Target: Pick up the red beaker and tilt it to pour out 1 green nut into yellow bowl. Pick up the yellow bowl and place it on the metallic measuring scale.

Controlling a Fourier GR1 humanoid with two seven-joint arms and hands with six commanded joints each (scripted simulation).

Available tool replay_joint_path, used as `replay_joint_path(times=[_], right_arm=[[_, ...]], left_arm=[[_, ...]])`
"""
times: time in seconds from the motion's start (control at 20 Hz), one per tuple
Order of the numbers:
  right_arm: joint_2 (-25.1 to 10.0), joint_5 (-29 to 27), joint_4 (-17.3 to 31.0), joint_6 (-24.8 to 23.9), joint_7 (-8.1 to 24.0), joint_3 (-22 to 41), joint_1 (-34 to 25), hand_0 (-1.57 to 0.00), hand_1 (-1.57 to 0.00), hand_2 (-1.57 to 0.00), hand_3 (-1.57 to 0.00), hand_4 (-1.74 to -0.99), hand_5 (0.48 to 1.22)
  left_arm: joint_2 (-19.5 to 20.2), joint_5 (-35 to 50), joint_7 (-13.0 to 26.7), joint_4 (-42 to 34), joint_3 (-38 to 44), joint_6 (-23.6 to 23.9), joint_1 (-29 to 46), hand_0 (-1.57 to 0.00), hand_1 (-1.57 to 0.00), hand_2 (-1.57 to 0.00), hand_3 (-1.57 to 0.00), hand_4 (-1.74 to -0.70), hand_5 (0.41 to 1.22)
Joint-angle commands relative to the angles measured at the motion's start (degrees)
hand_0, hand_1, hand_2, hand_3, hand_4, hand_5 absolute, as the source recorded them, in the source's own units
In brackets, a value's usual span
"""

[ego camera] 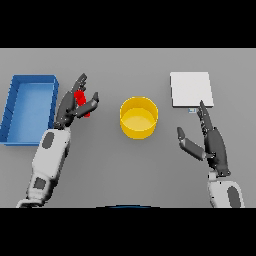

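Observation:
The red beaker stands on the table left of centre, mostly hidden between the thumb and fingers of my left hand, which reaches around it with fingers still fairly straight. The yellow bowl sits upright in the middle of the table; I see no nut inside it. The metallic measuring scale lies flat at the back right. My right hand hovers open just in front of the scale, fingers pointing toward it, thumb spread to the left.
A blue bin occupies the far left of the table, right beside my left arm. Grey table surface stretches in front of the bowl between the two arms.

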Motion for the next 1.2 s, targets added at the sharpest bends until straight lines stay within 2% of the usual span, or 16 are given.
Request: replay_joint_path(times=[0.0,0.05,0.15,0.25,0.35,0.55,0.7,0.8,0.95,1.1,1.15], right_arm=[[0.0,-0.1,-0.3,0.1,-0.2,0.1,0.0,0.00,0.00,0.00,0.00,-1.289,0.684],[-0.4,0.1,-1.1,0.0,0.2,0.0,-0.1,0.00,0.00,0.00,0.00,-1.286,0.685],[-0.2,-0.3,-0.7,0.0,0.8,-0.3,-0.4,0.00,0.00,0.00,0.00,-1.283,0.683],[-0.4,-0.4,0.3,0.1,0.3,-0.5,-0.4,0.00,0.00,0.00,0.00,-1.290,0.684],[-0.1,-0.1,0.3,0.1,-0.5,-0.1,-0.6,0.00,0.00,0.00,0.00,-1.293,0.682],[-0.2,0.1,0.7,0.2,-0.9,-0.1,-0.9,0.00,0.00,0.00,0.00,-1.288,0.679],[-0.7,0.5,1.4,0.1,-1.3,-0.2,-1.6,0.00,0.00,0.00,0.00,-1.263,0.671],[0.4,1.0,1.1,-0.3,-1.7,0.6,-1.3,0.00,0.00,0.00,0.00,-1.258,0.669],[0.2,2.0,0.5,-0.6,-1.7,0.9,-0.8,0.00,0.00,0.00,0.00,-1.245,0.673],[-0.1,3.5,0.6,-1.5,-0.9,1.1,-1.4,0.00,0.00,0.00,0.00,-1.245,0.688],[-0.1,3.7,-0.3,-1.5,-1.1,1.4,-0.7,0.00,0.00,0.00,0.00,-1.243,0.691]], left_arm=[[-0.8,0.3,1.0,0.1,0.2,0.7,-0.5,-0.25,-0.28,-0.31,-0.22,-1.44,0.795],[-1.2,0.6,1.3,-0.1,0.6,1.4,-0.6,-0.46,-0.48,-0.50,-0.49,-1.44,0.881],[-1.6,-1.7,1.0,2.0,0.3,4.9,-1.5,-0.86,-0.87,-0.89,-0.88,-1.44,1.003],[-1.6,-2.8,-0.4,2.5,0.2,5.5,-2.0,-1.12,-1.13,-1.13,-1.13,-1.44,1.082],[-2.2,-3.0,-2.5,2.5,0.4,5.2,-1.3,-1.28,-1.29,-1.29,-1.29,-1.45,1.132],[-2.0,-1.4,-3.7,2.1,1.0,5.9,-2.0,-1.45,-1.45,-1.46,-1.45,-1.62,1.117],[-1.2,-1.1,-4.1,-0.2,0.0,6.8,-2.1,-1.51,-1.51,-1.51,-1.51,-1.68,1.103],[-0.6,-0.7,-3.7,-3.4,-0.9,7.1,-2.0,-1.53,-1.53,-1.53,-1.53,-1.70,1.098],[0.4,-3.5,0.1,-7.9,-4.9,8.3,-2.1,-1.55,-1.55,-1.55,-1.55,-1.72,1.101],[5.0,-9.2,5.9,-10.0,-11.3,5.3,-4.8,-1.56,-1.56,-1.56,-1.56,-1.73,1.119],[5.9,-10.7,6.7,-10.4,-13.3,4.5,-5.2,-1.56,-1.56,-1.56,-1.56,-1.73,1.121]])
